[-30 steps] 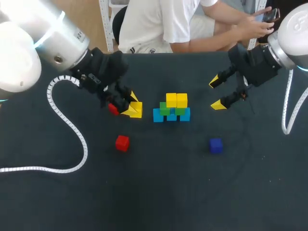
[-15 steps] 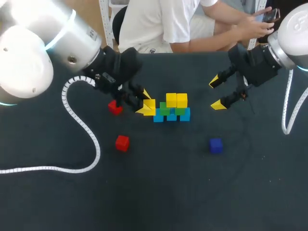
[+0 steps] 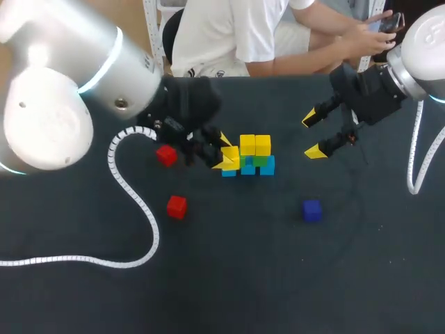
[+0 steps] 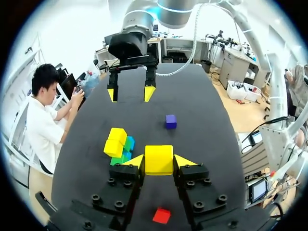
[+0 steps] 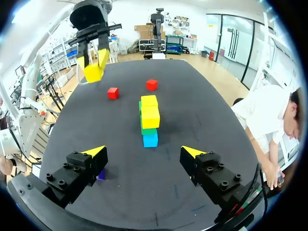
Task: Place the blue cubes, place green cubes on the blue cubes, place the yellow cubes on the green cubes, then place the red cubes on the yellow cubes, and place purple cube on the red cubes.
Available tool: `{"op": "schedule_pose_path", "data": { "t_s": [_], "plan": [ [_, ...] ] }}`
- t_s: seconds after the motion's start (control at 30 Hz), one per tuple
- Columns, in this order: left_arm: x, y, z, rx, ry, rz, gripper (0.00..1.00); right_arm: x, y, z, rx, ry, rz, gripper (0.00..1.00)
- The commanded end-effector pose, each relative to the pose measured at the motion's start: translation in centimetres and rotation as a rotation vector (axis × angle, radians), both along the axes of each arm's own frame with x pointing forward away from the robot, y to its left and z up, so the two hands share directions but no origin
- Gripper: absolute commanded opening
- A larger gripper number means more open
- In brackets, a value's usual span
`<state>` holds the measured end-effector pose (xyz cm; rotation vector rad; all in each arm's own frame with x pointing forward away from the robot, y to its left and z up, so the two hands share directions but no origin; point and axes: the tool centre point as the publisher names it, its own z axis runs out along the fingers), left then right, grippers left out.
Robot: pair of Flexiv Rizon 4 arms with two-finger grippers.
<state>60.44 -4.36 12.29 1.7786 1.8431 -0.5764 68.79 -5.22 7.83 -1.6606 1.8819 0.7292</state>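
I have the left gripper (image 3: 226,158) closed on a yellow cube (image 4: 159,160). A fingertip presses each of two opposite faces, and the cube sits square between them. A cube has no long axis, but the stack (image 3: 250,157) does: its row runs roughly along the line between my two grippers. It has blue cubes (image 3: 268,168) at the bottom, green cubes (image 3: 261,161) on them and two yellow ones (image 3: 255,145) on top.

The held cube hangs above the table (image 3: 278,278), just at the stack's left end. The stack stands well in from every table edge. Two red cubes (image 3: 165,155) (image 3: 176,207) lie apart to its left, and the purple cube (image 3: 311,210) sits nearer me on its right.

My left arm (image 3: 104,76) slants in from the left rear. The right gripper (image 3: 313,136) hangs to the stack's right, spread wide and holding nothing.
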Motion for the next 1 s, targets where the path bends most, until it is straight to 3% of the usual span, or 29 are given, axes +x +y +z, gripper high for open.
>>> {"op": "schedule_pose_path", "data": {
  "t_s": [0.03, 0.4, 1.0],
  "plan": [
    [1.3, -0.5, -0.9, -0.006, 0.016, -0.013, 0.00, -0.1, 0.0, 0.0, 0.001, -0.002, 0.000, 1.00],
    [2.8, -0.4, -1.5, 0.007, 0.048, -0.013, 0.00, -0.1, 0.0, 0.0, 0.001, -0.002, 0.000, 1.00],
    [3.7, -0.7, -2.8, 0.003, 0.073, 0.006, 0.00, -0.1, 0.0, 0.0, 0.001, -0.002, 0.000, 1.00]
  ]
}}
